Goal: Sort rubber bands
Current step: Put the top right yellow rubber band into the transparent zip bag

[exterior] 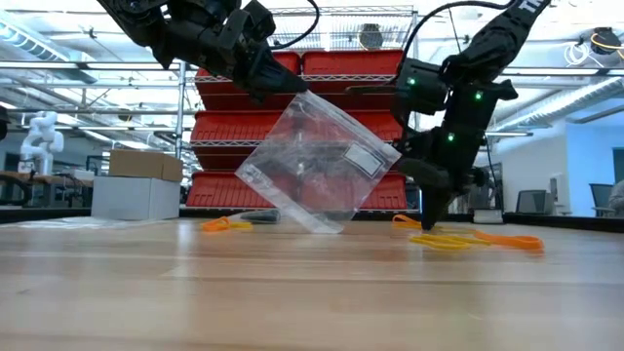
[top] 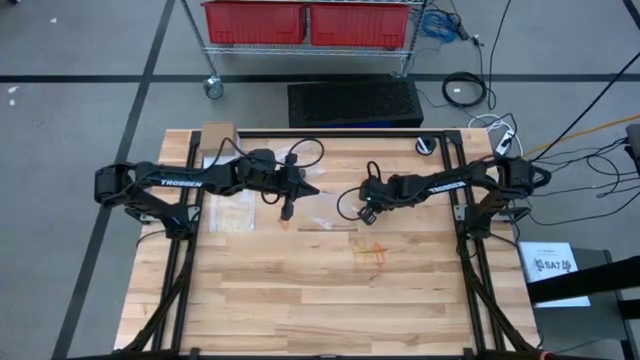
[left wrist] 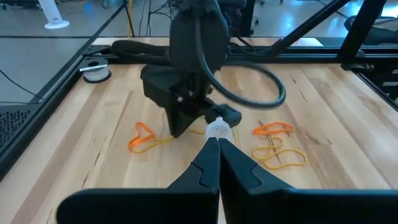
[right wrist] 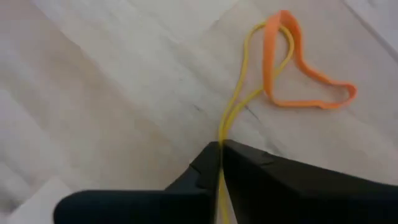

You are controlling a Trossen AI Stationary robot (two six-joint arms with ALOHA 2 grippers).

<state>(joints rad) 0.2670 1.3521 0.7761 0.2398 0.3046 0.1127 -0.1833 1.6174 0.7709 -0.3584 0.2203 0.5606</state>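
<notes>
Orange and pale yellow rubber bands (top: 370, 252) lie in a small heap on the wooden table (top: 260, 300), right of centre; the low view shows them as a flat tangle (exterior: 478, 239). My right gripper (right wrist: 221, 149) points steeply down at the table beside them and is shut on a yellow band. An orange band (right wrist: 298, 74) lies just beyond its tips. My left gripper (left wrist: 217, 144) hovers above the table's middle, shut on a clear plastic bag (exterior: 317, 161) with a white label. My left gripper pinches the bag's upper edge (exterior: 285, 96) between its two fingers, from the table's left, slanting a little downward. The bag hangs tilted below the fingers; I cannot tell whether its lowest corner (exterior: 317, 230) touches the table. My right gripper pinches one end of a yellow band (right wrist: 222, 134) between its two fingertips, coming from above and slanting down. The two strands run from the fingers along the table to the far end (right wrist: 273, 28), which lies crossed with the orange band.
Flat clear bags (top: 228, 212) lie at the table's left, a cardboard box (top: 217, 133) at the far left corner, a tape roll (top: 428, 146) at the far right. More orange bands (exterior: 226, 224) lie left of the bag. Red bins (top: 305, 22) stand on a shelf beyond.
</notes>
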